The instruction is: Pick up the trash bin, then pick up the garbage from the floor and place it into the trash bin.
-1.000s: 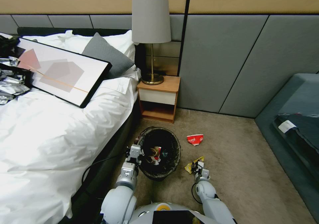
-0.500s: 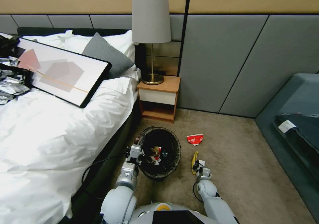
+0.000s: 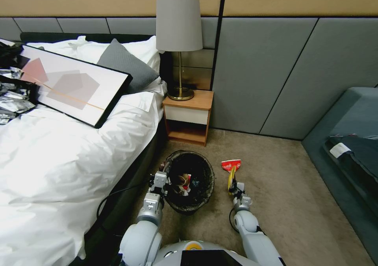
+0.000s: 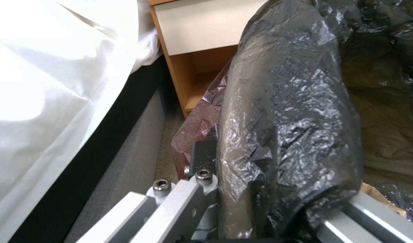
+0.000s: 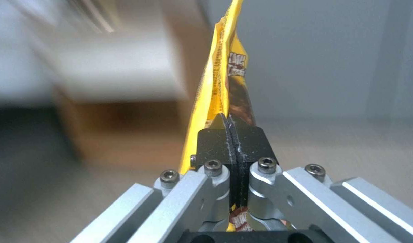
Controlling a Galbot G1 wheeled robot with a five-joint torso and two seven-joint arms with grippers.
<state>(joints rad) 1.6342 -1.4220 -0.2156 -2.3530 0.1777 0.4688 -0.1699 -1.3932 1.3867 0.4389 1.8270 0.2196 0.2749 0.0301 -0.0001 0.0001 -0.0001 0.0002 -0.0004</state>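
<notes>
The trash bin, lined with a crinkled black bag, is beside the bed with litter inside it. My left gripper is shut on its left rim, one finger on each side of the bag-covered wall. To the right of the bin, my right gripper is shut on a yellow-and-dark snack wrapper, which stands upright above the carpet. In the right wrist view the black pads pinch the wrapper flat. A crushed red-and-white cup lies on the carpet just beyond the wrapper.
A bed with white bedding runs along the left, with a framed picture on it. A wooden nightstand with a lamp stands behind the bin. A grey sofa sits at the right. Open carpet lies between.
My right gripper has lifted the snack wrapper off the carpet and carried it up and away from me, the wrapper now upright. The left gripper and the bin have not moved.
</notes>
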